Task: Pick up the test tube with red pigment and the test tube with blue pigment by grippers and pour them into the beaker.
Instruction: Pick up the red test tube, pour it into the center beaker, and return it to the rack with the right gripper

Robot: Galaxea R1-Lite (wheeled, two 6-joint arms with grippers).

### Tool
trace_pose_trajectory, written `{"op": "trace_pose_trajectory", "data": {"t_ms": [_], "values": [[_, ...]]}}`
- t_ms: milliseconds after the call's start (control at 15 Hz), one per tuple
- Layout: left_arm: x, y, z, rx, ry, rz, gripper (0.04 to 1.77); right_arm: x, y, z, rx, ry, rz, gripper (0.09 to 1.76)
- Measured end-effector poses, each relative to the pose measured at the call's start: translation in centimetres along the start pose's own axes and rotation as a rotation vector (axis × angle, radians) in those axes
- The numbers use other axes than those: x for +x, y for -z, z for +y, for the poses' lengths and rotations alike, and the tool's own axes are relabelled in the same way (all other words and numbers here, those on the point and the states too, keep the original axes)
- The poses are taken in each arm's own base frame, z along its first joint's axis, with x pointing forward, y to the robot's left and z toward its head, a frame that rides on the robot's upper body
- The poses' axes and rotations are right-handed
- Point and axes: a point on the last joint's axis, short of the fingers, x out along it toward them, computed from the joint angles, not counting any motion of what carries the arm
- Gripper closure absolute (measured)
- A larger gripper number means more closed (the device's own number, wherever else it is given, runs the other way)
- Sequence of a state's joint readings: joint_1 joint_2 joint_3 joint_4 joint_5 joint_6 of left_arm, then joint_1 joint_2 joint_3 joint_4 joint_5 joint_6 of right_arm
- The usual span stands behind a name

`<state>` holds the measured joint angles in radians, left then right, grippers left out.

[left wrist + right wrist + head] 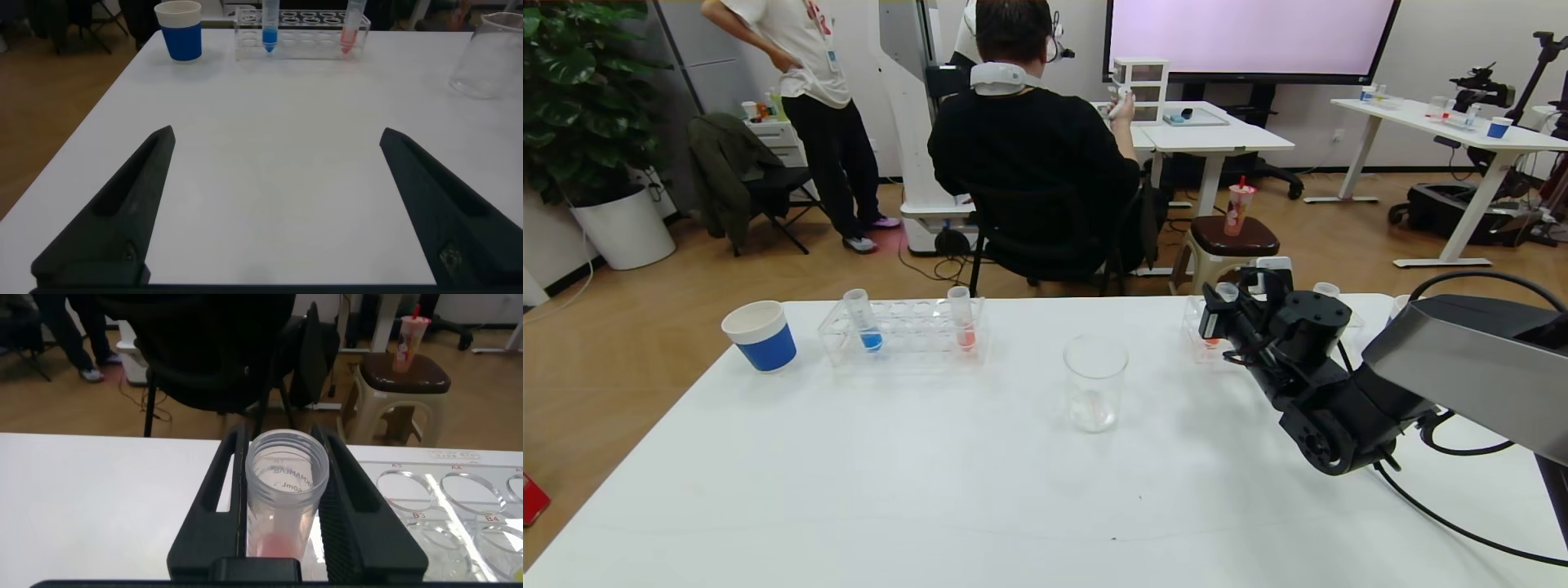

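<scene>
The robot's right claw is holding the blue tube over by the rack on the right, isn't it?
Not quite. The right claw is shut on a tube with red liquid at its bottom, as the right wrist view shows. The blue tube stands in the other rack, on the left in the head view.

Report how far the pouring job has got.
Done: nothing clearly; the beaker shows only a faint pink trace. In hand: the right gripper is closed on a red-pigment tube at the right rack. Left: that pour, and the blue tube in the left rack; left gripper open, idle.
</scene>
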<state>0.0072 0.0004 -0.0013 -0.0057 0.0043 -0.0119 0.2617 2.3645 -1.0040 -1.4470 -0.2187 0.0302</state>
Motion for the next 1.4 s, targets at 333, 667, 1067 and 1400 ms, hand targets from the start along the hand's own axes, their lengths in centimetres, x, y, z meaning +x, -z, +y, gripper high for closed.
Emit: {"op": "trace_pose_trajectory", "data": {"t_ms": [333,667,1067,1400], "values": [[0.0,0.0,0.0,0.000,0.000,0.000,0.06,0.0,-0.5,-0.3,-0.025,0.005,-0.008,1.34],[0.0,0.0,0.0,0.000,0.000,0.000,0.06,0.1,-1.8,-1.0,-0.117,-0.032,-0.009,1.34],[0.0,0.0,0.0,0.000,0.000,0.000,0.06,0.5,-5.1,-2.3,-0.155,-0.029,-0.033,1.34],[0.0,0.0,0.0,0.000,0.000,0.000,0.06,-0.2,-8.1,-1.0,-0.145,-0.130,-0.088,1.34]]}}
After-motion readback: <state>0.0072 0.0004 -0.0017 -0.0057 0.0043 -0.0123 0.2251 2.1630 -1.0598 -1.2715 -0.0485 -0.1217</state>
